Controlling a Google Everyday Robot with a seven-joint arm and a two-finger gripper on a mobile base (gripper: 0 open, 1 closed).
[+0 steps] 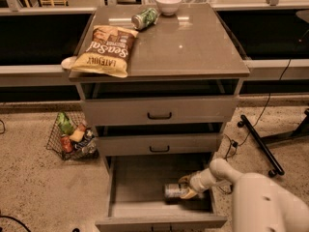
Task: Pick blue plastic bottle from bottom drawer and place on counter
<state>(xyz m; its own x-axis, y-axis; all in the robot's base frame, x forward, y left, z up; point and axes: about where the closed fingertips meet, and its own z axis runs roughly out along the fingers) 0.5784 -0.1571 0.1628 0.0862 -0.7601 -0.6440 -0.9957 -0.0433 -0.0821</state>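
The blue plastic bottle (173,191) lies on its side on the floor of the open bottom drawer (140,178), towards the front right. My gripper (187,187) reaches down into the drawer from the right, at the bottle's right end and touching it. The white arm (260,202) fills the lower right corner of the view. The counter (193,42) is the glossy grey-brown top of the cabinet, above the two shut upper drawers.
On the counter lie a chips bag (105,50) at the front left, a green can (145,18) on its side and a white bowl (168,3) at the back. A wire basket of items (72,135) sits on the floor to the left. A black stand base (263,144) lies to the right.
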